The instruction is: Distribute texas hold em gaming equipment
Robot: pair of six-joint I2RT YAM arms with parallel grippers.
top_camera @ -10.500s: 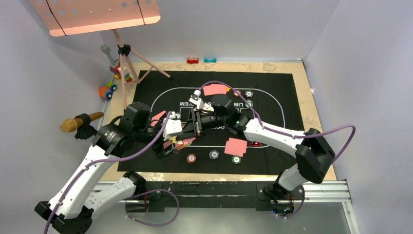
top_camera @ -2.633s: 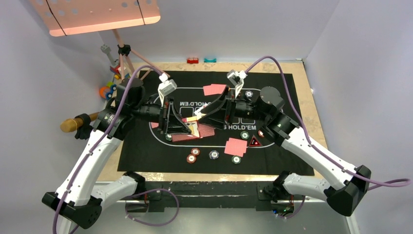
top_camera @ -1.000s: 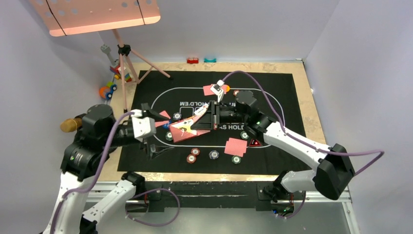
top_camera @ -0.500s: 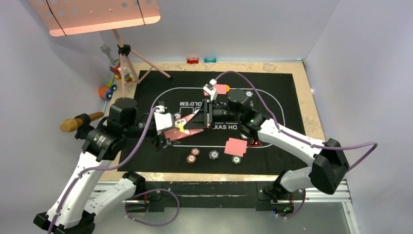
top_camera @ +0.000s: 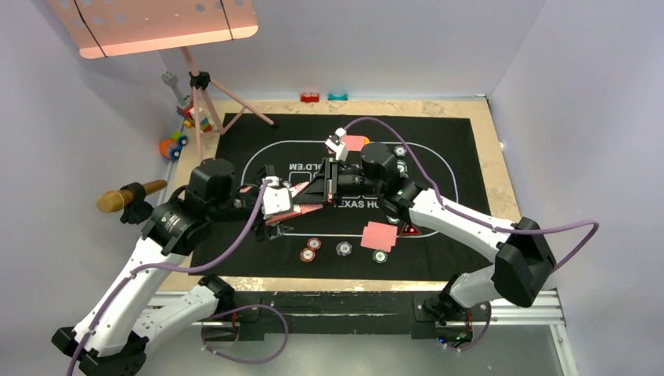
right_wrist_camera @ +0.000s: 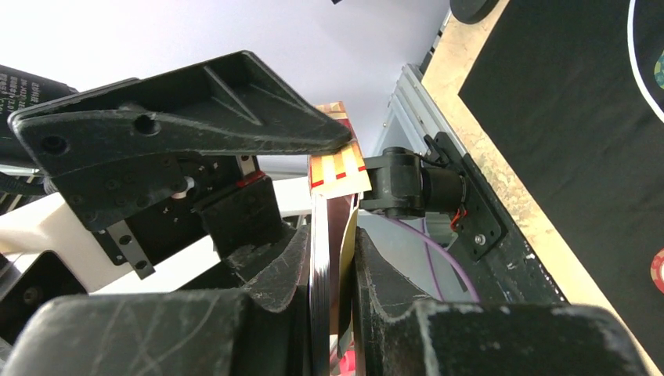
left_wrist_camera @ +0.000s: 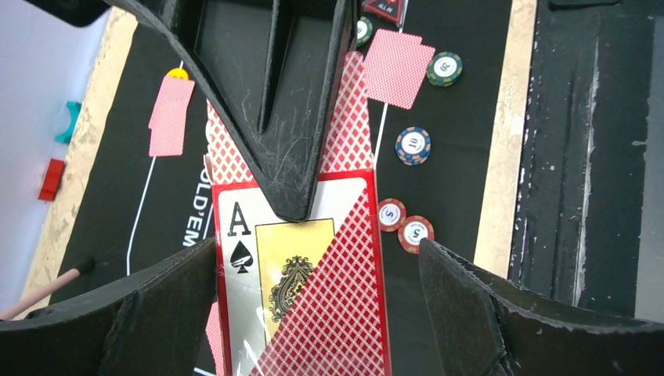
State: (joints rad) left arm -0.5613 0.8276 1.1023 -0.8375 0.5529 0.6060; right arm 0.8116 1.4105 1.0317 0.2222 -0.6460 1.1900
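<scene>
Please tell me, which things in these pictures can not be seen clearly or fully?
- Deck, left wrist view: the right gripper's finger covers its middle; the bottom edge cuts it off.
- Deck, top view: arms hide most of it.
- Left gripper, top view: too small to judge the jaws.
- Triangular marker, left wrist view: cut by the top edge.
- Chip values, top view: too small.

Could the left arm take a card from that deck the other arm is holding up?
Probably yes. The left gripper stands wide open right at the deck, which the right gripper holds clamped. The ace of spades faces it between its fingers, partly covered by the right gripper's finger and a slanted card.
</scene>
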